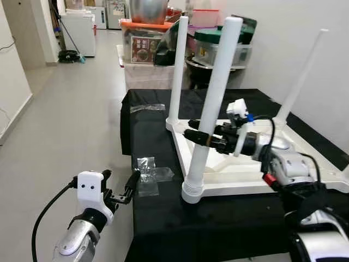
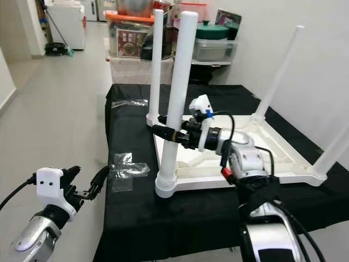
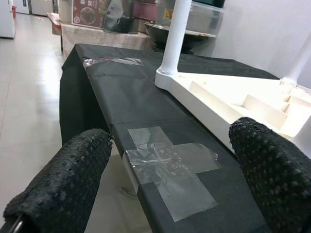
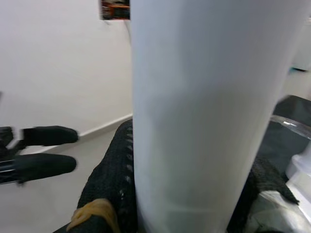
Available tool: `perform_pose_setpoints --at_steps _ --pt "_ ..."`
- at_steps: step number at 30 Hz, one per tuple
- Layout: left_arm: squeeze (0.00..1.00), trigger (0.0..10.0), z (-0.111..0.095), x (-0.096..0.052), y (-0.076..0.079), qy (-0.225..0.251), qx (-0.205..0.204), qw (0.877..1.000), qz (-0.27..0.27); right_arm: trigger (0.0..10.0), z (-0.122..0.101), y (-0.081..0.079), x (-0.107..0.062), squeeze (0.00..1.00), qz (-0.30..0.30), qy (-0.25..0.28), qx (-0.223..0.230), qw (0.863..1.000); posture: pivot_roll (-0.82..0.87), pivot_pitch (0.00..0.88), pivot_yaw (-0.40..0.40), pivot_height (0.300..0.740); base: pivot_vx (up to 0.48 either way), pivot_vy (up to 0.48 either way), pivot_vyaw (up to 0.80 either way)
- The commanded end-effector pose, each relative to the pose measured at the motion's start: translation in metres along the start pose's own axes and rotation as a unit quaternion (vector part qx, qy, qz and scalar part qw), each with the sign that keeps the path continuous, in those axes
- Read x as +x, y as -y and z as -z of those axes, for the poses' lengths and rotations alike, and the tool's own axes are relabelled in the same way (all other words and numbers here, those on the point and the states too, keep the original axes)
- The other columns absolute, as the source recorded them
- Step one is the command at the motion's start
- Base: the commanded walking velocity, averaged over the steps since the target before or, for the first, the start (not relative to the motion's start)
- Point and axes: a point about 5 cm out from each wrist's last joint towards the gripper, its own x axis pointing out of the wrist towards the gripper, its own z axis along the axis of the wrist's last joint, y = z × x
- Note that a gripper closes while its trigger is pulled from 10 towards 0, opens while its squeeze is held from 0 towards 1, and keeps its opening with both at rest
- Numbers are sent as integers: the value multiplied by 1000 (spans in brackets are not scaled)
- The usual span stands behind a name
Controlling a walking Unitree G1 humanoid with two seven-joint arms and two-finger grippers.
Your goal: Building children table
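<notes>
Your right hand [image 1: 203, 137] is clamped around the near white plastic tube leg [image 1: 212, 103], roughly at mid-height. That leg stands upright in the near-left corner socket of the upturned white plastic table top [image 1: 240, 173], which lies on the black-clothed surface [image 1: 218, 224]. Expect a light, stiff, smooth tube that may slip when twisted; grip lower, near the ribbed collar, for firmer seating. Your left hand [image 1: 121, 189] hovers wide open and empty by the surface's near-left edge, beside strips of clear tape.
</notes>
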Motion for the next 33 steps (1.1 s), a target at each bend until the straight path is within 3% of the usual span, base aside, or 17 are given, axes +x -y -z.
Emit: perform_pose_setpoints --at_steps 1,6,7,8,10,11,14,15,16,18,21,25,29,30,32,33 --pt "0 10000 3 0 1 -3 1 1000 1 0 32 2 -7 0 59 -91 6 994 82 0 -81 740 0 0 0" --pt "0 10000 5 1 2 -4 -1 1000 2 0 42 -1 -5 0 141 -110 29 983 71 0 -83 740 0 0 0" --pt "0 10000 5 1 2 -4 -2 1000 2 0 45 1 -5 0 184 -111 41 976 70 0 -85 740 0 0 0" --pt "0 10000 5 1 2 -4 -2 1000 2 0 45 1 -5 0 184 -111 41 976 70 0 -85 740 0 0 0" --pt "0 10000 6 1 2 -3 -3 1000 -2 0 51 -1 -6 0 263 -116 49 957 72 0 -91 740 0 0 0" --pt "0 10000 6 1 2 -3 -3 1000 -2 0 51 -1 -6 0 263 -116 49 957 72 0 -91 740 0 0 0" --pt "0 10000 6 1 2 -2 -5 1000 -5 0 58 -4 -11 0 350 -114 66 928 72 0 -93 740 0 0 0" --pt "0 10000 6 1 2 -2 -5 1000 -5 0 58 -4 -11 0 350 -114 66 928 72 0 -93 740 0 0 0" --pt "0 10000 6 1 1 -2 -5 1000 -6 0 61 -4 -12 0 372 -114 73 918 72 0 -93 740 0 0 0" --pt "0 10000 6 1 1 -2 -5 1000 -7 0 71 -8 -17 0 451 -115 100 880 73 0 -96 740 0 0 0" --pt "0 10000 6 1 1 -1 -6 1000 -9 0 75 -16 -18 0 489 -116 106 858 72 0 -96 740 0 0 0" --pt "0 10000 7 1 1 -2 -6 1000 -11 0 76 -27 -15 0 510 -115 107 846 72 0 -96 740 0 0 0" --pt "0 10000 8 1 1 -4 -6 1000 -12 0 75 -36 -6 0 493 -120 106 855 70 0 -95 740 0 0 0" --pt "0 10000 8 1 1 -4 -7 1000 -12 2039 75 -35 -5 0 489 -123 103 857 70 0 -95 740 0 0 0" --pt "0 10000 8 1 1 -4 -7 1000 -12 2039 74 -34 -5 0 492 -126 101 856 70 0 -95 740 0 0 0" --pt "0 10000 8 1 1 -4 -7 1000 -13 10000 73 -29 -7 0 502 -125 103 850 69 0 -95 740 0 0 0"
